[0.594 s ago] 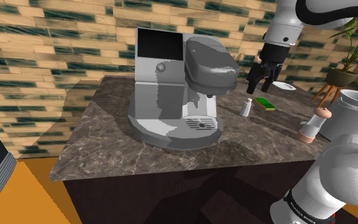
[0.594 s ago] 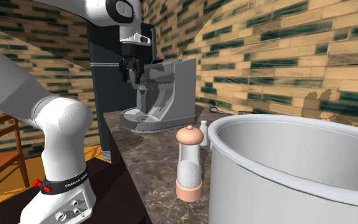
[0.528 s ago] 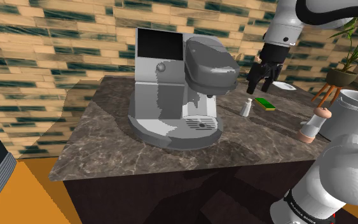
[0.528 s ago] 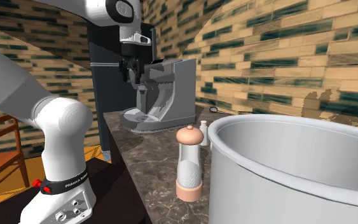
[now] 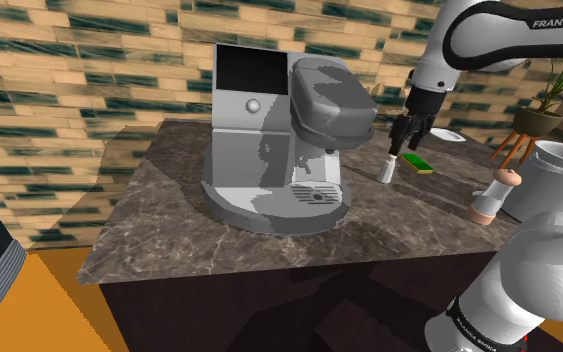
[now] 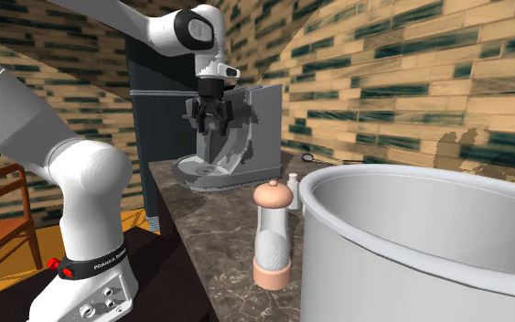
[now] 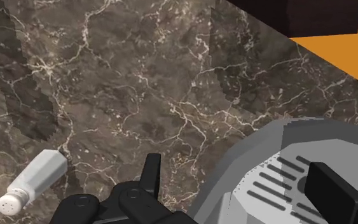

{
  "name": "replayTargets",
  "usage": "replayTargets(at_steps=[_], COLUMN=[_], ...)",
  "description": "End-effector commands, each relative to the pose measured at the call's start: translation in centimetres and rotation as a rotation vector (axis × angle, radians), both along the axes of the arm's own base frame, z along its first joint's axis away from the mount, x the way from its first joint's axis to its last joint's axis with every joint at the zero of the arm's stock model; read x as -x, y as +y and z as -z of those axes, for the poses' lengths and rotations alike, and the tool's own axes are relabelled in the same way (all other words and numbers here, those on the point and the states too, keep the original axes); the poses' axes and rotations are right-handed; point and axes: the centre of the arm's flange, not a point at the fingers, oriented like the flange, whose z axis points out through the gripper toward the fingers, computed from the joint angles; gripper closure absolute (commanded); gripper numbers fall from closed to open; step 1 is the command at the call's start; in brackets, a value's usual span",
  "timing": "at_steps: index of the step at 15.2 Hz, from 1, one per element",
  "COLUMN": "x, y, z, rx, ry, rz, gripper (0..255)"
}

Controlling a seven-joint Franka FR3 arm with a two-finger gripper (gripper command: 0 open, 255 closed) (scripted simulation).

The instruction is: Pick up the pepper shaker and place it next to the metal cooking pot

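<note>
The pepper shaker (image 5: pixel 387 168) is a small white bottle standing on the dark marble counter (image 5: pixel 169 215), between the coffee machine and a green sponge (image 5: pixel 418 163). My black gripper (image 5: pixel 406 142) hangs just above it, slightly toward the shoulder view's right. In the wrist view the shaker (image 7: pixel 34 181) lies off to the side of the gripper (image 7: pixel 234 167), outside the open fingers (image 7: pixel 152 170). Nothing is between them. The grey cooking pot (image 5: pixel 561 172) stands at the shoulder view's right edge. In the second exterior view the pot (image 6: pixel 411 252) is close up, with the shaker (image 6: pixel 293 180) behind it.
A big grey coffee machine (image 5: pixel 279 140) fills the counter's middle; its drip tray (image 7: pixel 285 184) lies to one side of my hand. A tall pepper mill (image 5: pixel 490 196) with tan ends stands beside the pot. A white plate (image 5: pixel 447 134) and a potted plant (image 5: pixel 554 85) are further back.
The arm has swung the gripper lower and toward the shoulder view's left, nearer the white shaker. Nothing on the counter has moved.
</note>
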Motion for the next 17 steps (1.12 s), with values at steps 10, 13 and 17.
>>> replayTargets(at_steps=[10, 13, 17], x=[-4.7, -6.1, -8.1], y=[-11.3, -14.3, -18.3], z=[6.5, 8.1, 10.1], rx=[0.068, 0.086, 0.110], ry=[-0.015, -0.019, -0.024], rz=[-0.096, -0.122, -0.156], gripper=[0, 0, 0])
